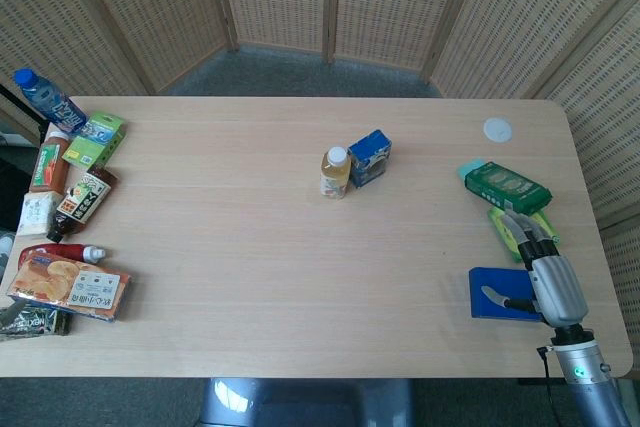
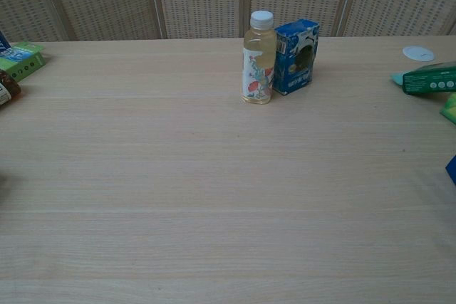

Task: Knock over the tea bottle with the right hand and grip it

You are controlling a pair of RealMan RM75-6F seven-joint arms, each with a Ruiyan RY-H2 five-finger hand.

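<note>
The tea bottle (image 1: 335,172) (image 2: 257,58) stands upright near the table's middle: pale yellow liquid, white cap, flowered label. A blue carton (image 1: 369,157) (image 2: 296,55) stands right beside it on its right. My right hand (image 1: 545,267) hovers far off at the table's right front edge, above a blue flat object (image 1: 497,294); its fingers are apart and hold nothing. The chest view does not show the hand. My left hand is out of both views.
A green packet (image 1: 507,187) (image 2: 427,78) and a yellow-green packet (image 1: 505,227) lie just beyond the right hand. A white disc (image 1: 497,129) (image 2: 417,53) lies at back right. Several bottles, boxes and snack bags (image 1: 70,237) crowd the left edge.
</note>
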